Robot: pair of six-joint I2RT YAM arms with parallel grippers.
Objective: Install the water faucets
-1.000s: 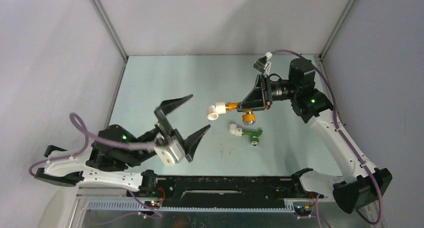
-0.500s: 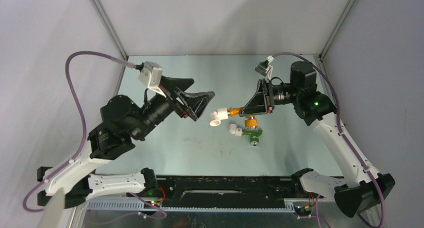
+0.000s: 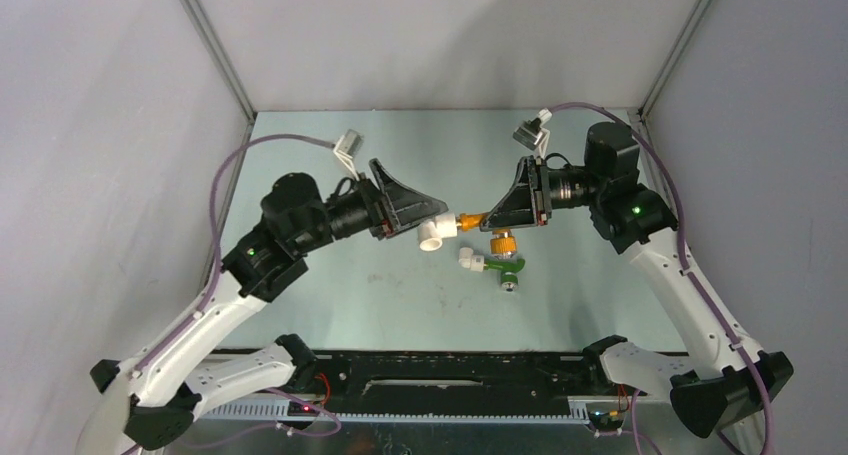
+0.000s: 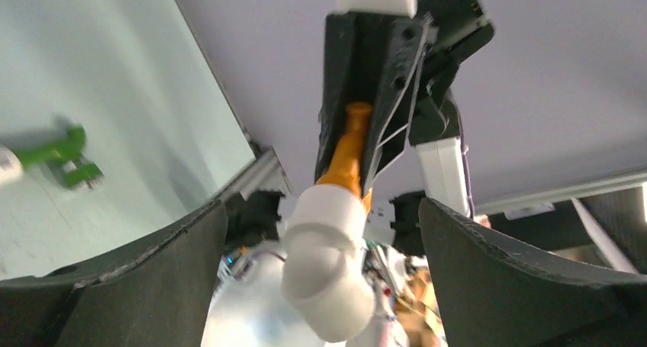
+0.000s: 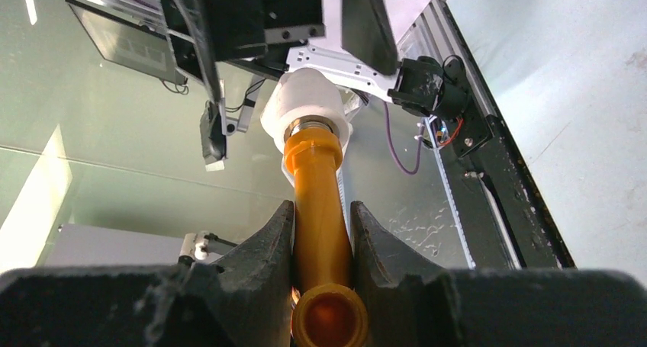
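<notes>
K: Swinging up from the lower left of the overhead view within the last second, the left arm is now bringing the left gripper [image 4: 320, 210] level with the white elbow fitting [image 4: 324, 271] at centre frame. Right arm is barely shifting.

M: Jaw states?

K: Left fingers are standing wide apart, one on each side of the elbow, neither touching it. Right gripper [image 5: 320, 213] is clamping the orange faucet [image 5: 319, 179] by its body, holding it in the air above the table [image 3: 330, 155].

M: Axis?

K: Faucet and elbow are lying in one line across the overhead frame, running from gripper to gripper. The elbow is sitting on the faucet's end, and the left gripper is nearer it. Judging that closing on the elbow comes next.

M: Anything interfering?

K: Green faucet [image 3: 508, 266], with a second white elbow [image 3: 467, 260], is lying on the table just below the held pair, apart from both grippers.
</notes>
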